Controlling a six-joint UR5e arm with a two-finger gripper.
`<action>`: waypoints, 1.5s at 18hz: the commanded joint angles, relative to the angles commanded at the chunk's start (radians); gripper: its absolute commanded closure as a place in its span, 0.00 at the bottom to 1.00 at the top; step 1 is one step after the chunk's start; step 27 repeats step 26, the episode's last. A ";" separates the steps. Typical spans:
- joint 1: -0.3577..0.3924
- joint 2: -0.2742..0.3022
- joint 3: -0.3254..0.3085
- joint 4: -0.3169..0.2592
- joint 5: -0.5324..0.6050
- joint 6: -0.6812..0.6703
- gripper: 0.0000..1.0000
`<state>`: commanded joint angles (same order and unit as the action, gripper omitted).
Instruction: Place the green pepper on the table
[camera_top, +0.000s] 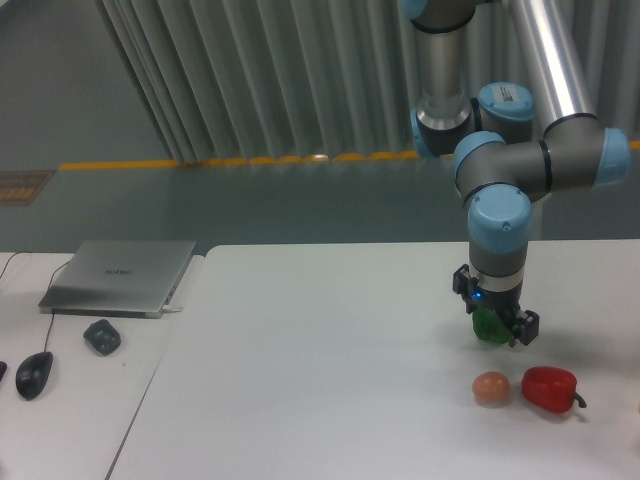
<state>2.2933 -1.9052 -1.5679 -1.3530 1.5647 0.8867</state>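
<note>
Your arm (520, 160) comes in from the top right: a grey column drops from the upper edge, bends through blue-capped joints, and the last grey link runs left to an elbow-like joint before the wrist turns straight down. The wrist section hangs vertical over the right part of the table (330, 330), with a small blue light showing just above the gripper (493, 326).

The gripper points downward and its dark fingers are above the green pepper (489, 325). You can see the jaws nearly wide open above the pepper, with nothing between them. From this view you cannot tell whether the pepper's underside touches the tabletop or hangs just above it.

Just in front of the gripper, toward you, an orange ball (491, 388) rests on the table, and a red pepper (550, 388) lies just beside it to its right, its dark stem pointing right. Both sit near the gripper but apart from it.

Well away on the left, a closed laptop (120, 276) lies on a separate pale desk (75, 400), with a mouse (33, 374) and a small dark object (102, 336) in front of it
</note>
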 joint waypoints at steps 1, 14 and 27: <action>0.002 0.002 0.017 0.012 0.002 0.001 0.01; 0.156 -0.009 0.115 0.146 0.049 0.380 0.00; 0.219 0.008 0.094 0.172 0.044 0.463 0.00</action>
